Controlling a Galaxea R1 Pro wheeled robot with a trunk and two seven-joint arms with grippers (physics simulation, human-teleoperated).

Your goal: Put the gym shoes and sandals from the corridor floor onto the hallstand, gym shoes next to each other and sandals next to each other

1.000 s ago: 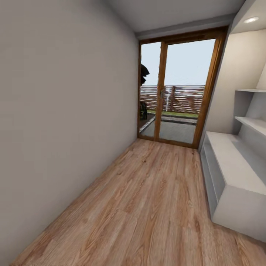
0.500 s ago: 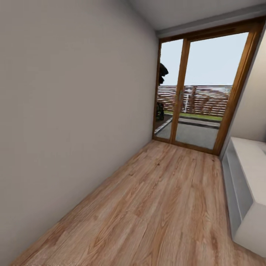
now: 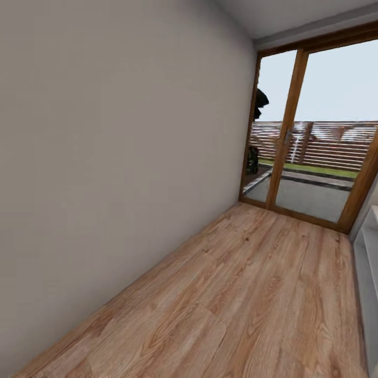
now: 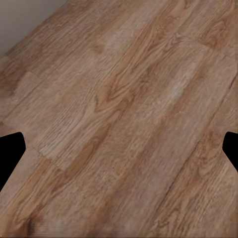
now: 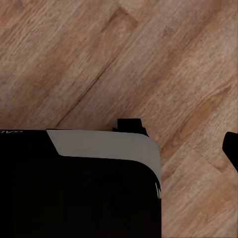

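The gym shoes and the sandals are out of view. The corridor floor (image 3: 252, 294) of wood-grain planks runs toward a glass door. A pale sliver of the hallstand (image 3: 369, 273) shows at the right edge of the head view. In the left wrist view my left gripper (image 4: 119, 148) hangs open over bare planks (image 4: 129, 94), with a black fingertip (image 4: 10, 153) at each side and nothing between them. In the right wrist view my right gripper (image 5: 119, 148) stands open over the floor (image 5: 163, 54). One of its fingertips (image 5: 231, 148) shows at the picture's edge.
A plain grey wall (image 3: 105, 157) closes the corridor's left side. A wood-framed glass door (image 3: 310, 136) stands at the far end, with a fence and grass outside. My own black base with a grey panel (image 5: 99, 144) lies under the right wrist.
The head camera has swung left. The wall now takes up more of the picture, the door has slid right, and the hallstand has shrunk to a sliver at the right edge.
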